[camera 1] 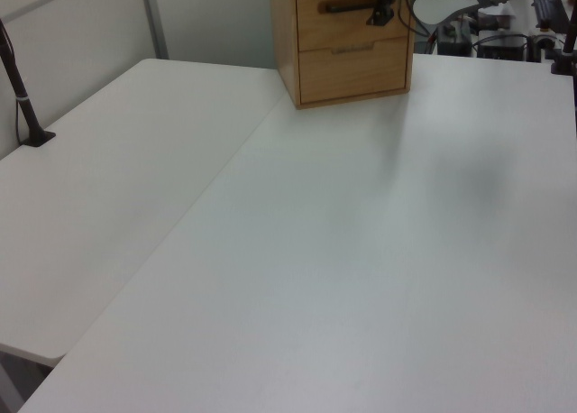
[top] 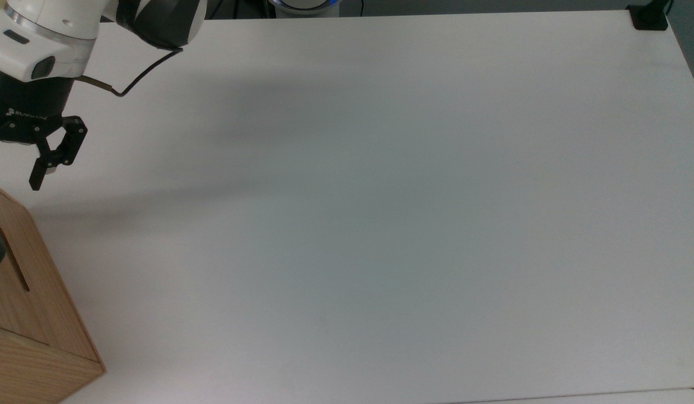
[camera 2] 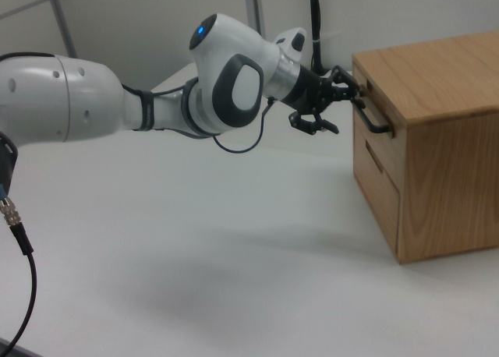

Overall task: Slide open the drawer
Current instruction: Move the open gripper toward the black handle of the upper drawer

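The drawer is the upper one of two in a wooden cabinet that stands at the far end of the counter, about 8 o'clock in the top view and 12 o'clock in the left view. From what I see it is closed, its front level with the casing, and its black handle stands out from the front panel. In the right view my tool is just beside this handle, at about 9 o'clock from it, and its fingers are spread apart and hold nothing. One finger seems very near the top end of the bar, but I cannot tell if it touches. I judge that I am in the approach, with the grip not yet made and the sliding not begun. The risk I see is the alignment: if I close while the bar is not fully between the fingers, they can catch only its end and slip off when I pull. If I advance too far, a fingertip can hit the wooden front and push the whole cabinet, because nothing visible fixes it to the counter. A pull that is not straight along the rails could also jam the drawer or drag the cabinet with it.
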### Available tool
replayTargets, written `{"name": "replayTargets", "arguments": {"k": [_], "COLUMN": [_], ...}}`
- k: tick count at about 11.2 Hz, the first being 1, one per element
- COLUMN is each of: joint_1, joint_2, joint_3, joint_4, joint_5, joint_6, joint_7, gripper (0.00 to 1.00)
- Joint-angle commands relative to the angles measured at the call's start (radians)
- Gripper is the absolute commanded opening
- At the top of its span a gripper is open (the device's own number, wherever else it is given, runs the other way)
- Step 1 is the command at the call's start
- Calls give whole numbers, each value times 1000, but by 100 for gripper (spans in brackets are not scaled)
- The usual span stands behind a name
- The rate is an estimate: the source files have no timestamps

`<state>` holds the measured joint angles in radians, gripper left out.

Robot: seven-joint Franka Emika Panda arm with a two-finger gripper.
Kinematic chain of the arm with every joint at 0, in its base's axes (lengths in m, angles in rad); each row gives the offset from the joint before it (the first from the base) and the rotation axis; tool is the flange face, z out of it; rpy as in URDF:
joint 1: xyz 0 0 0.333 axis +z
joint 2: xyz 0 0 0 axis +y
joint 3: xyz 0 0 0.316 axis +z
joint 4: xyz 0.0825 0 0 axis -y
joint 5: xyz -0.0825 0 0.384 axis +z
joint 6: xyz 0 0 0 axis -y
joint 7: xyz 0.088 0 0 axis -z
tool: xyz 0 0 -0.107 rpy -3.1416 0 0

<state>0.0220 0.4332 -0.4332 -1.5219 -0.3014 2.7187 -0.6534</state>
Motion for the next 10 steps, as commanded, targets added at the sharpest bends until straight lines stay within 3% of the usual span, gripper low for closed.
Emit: {"name": "replayTargets", "arguments": {"k": [1,4,6,8,10], "joint_1": [-13,-16,-20,-20,-13], "joint_2": [30,51,65,65,59], "joint_3": [-22,-45,-59,-61,-59], "joint_4": [8,9,9,11,11], "joint_5": [-22,-53,-123,-125,-122], "joint_6": [76,122,138,138,136], "joint_7": [-11,-15,-17,-17,-11], "gripper": [75,54,26,5,1]}}
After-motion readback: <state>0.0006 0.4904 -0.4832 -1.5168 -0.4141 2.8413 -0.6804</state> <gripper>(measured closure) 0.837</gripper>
